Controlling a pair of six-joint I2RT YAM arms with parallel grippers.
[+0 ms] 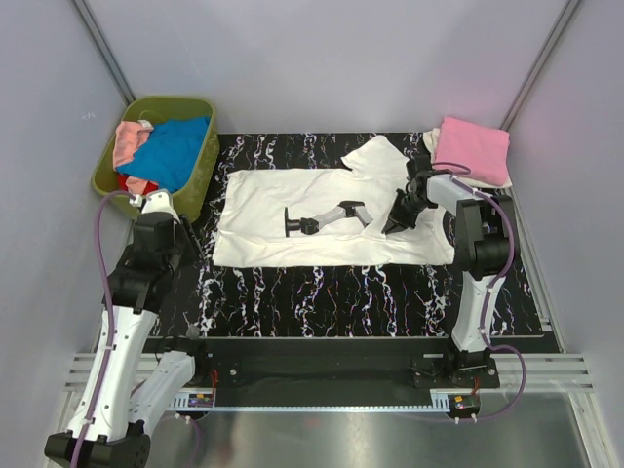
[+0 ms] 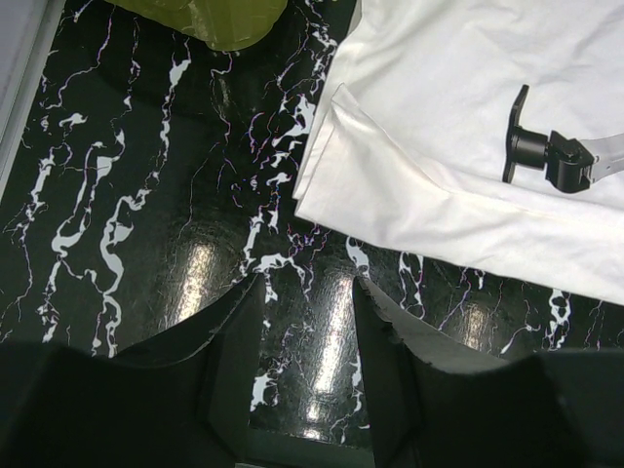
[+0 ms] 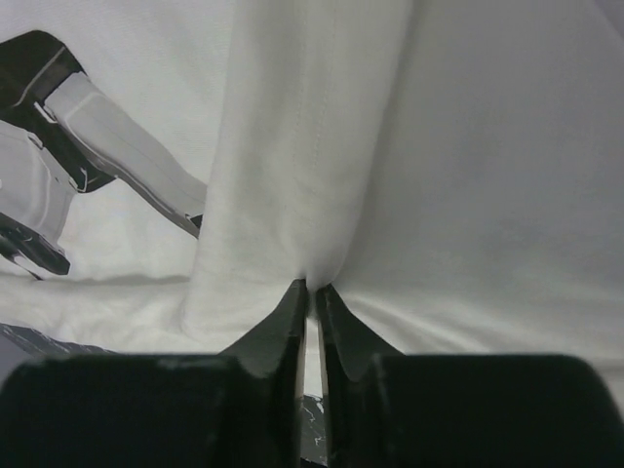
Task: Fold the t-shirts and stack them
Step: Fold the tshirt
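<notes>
Centrally in the top view, a white short-sleeved cloth t-shirt point(image 1: 263, 210) lay spread flat on the black, white-veined desk point(image 1: 322, 292). Its black-and-grey robot-arm print point(image 1: 327, 216) faced up, and one sleeve was turned up toward the top of the frame. The right hand point(image 3: 310, 285) sat on the shirt's right-hand part, just right of the print. In its wrist view the two dark fingers point(image 3: 283, 322) were clenched almost together on a raised ridge of the white cloth, which rose from their tips toward the top of the frame.

The left hand point(image 2: 307, 283) hung over bare desk at the lower left of the shirt. Its fingers were spread apart with nothing between them, and the shirt's folded edge lay near, toward the upper right of that view.

A folded plain pink t-shirt point(image 1: 473, 148) rested at the upper right of the top view, beside the right arm. At the upper left stood an olive-green plastic basket point(image 1: 205, 175) holding a bunched blue t-shirt point(image 1: 175, 146), a pale pink t-shirt point(image 1: 127, 141) and a glimpse of a red t-shirt point(image 1: 132, 182).
</notes>
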